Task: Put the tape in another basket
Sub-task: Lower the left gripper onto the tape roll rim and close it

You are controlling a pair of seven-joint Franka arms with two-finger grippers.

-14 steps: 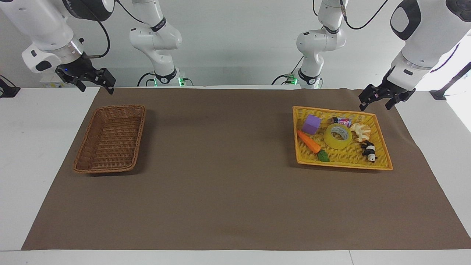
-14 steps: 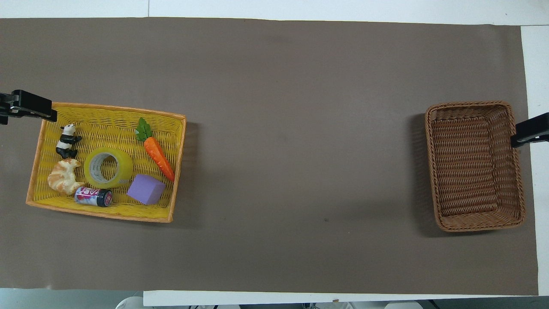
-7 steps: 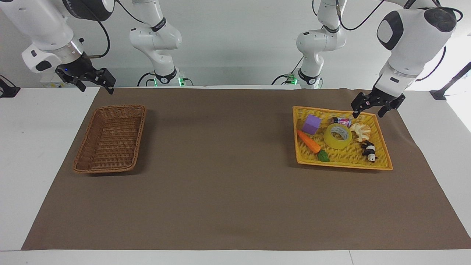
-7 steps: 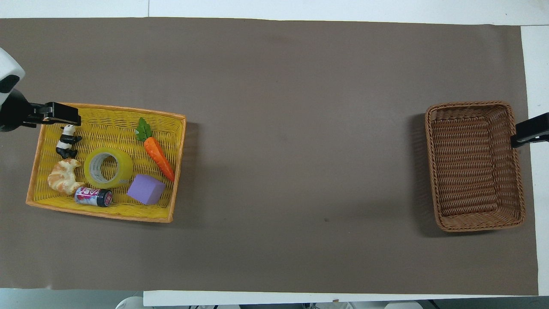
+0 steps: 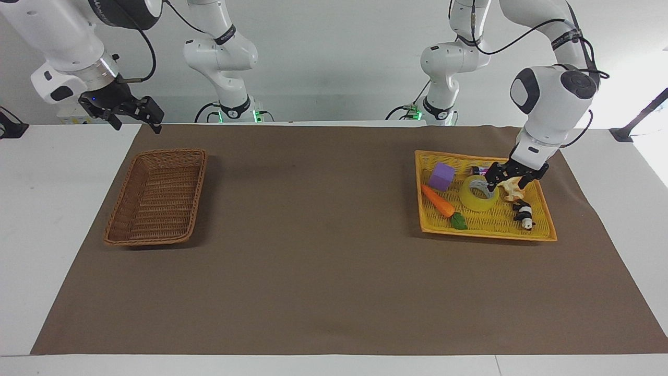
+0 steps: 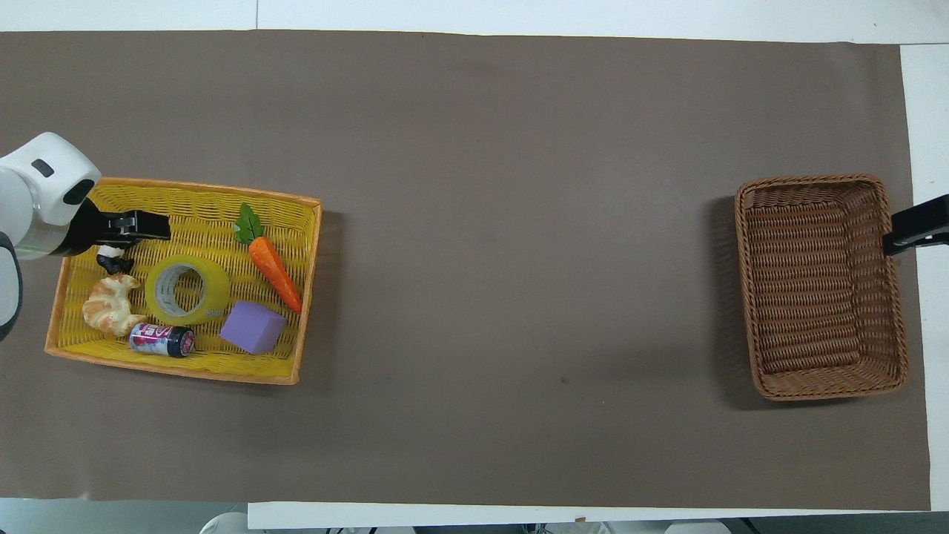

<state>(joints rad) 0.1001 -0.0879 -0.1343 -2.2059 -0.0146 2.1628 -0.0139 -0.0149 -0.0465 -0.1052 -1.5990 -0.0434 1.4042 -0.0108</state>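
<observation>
Facing view: left hand open over the tape, unheld.

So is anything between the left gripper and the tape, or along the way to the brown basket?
Nothing visible. The left gripper hangs open over the tape, which lies free in the yellow basket. Bare mat leads to the brown basket.

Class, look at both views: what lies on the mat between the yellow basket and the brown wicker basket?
Nothing. Between the yellow basket and the brown wicker basket the brown mat is bare; both the overhead and the facing view show it.
</observation>
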